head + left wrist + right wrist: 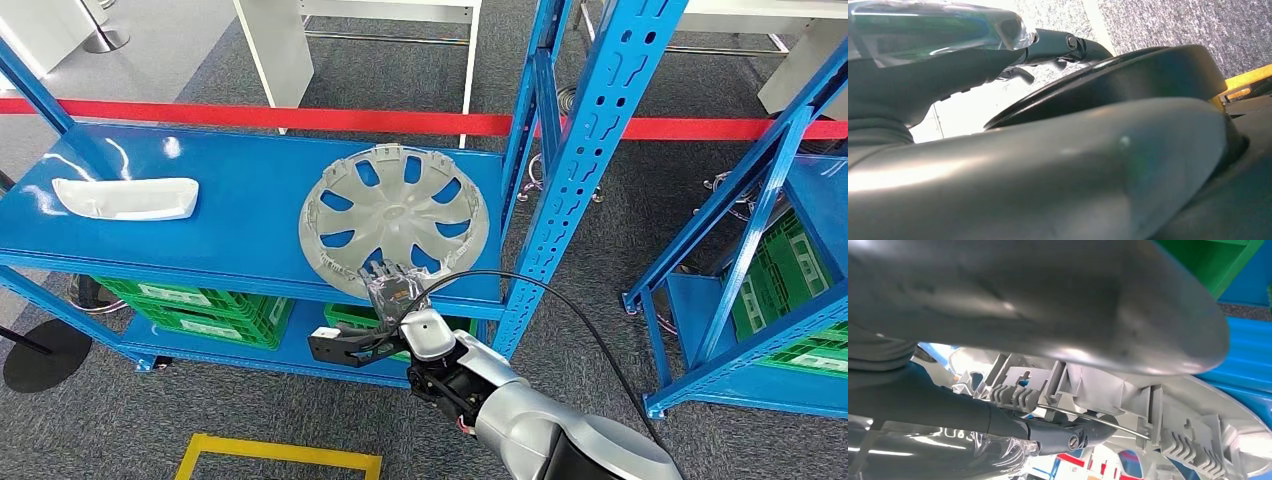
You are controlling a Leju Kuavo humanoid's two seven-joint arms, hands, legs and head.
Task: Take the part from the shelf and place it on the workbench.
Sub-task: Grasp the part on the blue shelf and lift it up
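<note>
A silver wheel cover (393, 215) lies inner side up on the blue shelf (230, 230), its near rim reaching the shelf's front edge. My right hand (385, 287) is at that near rim. In the right wrist view the thick thumb (1073, 315) lies on one side of the wheel cover's rim (1168, 415) and the dark fingers (1083, 432) press against the clips and wire ring on the inner side, but the rim is not pinched. My left hand (998, 60) hangs over the floor with its fingers (1073, 45) stretched out, holding nothing.
A white moulded part (125, 197) lies at the shelf's left end. Green crates (195, 310) fill the level below. A blue upright (585, 160) stands just right of the wheel cover. Red tape (300, 118) runs behind. A second shelf (770, 270) stands right, yellow floor marking (280, 455) near me.
</note>
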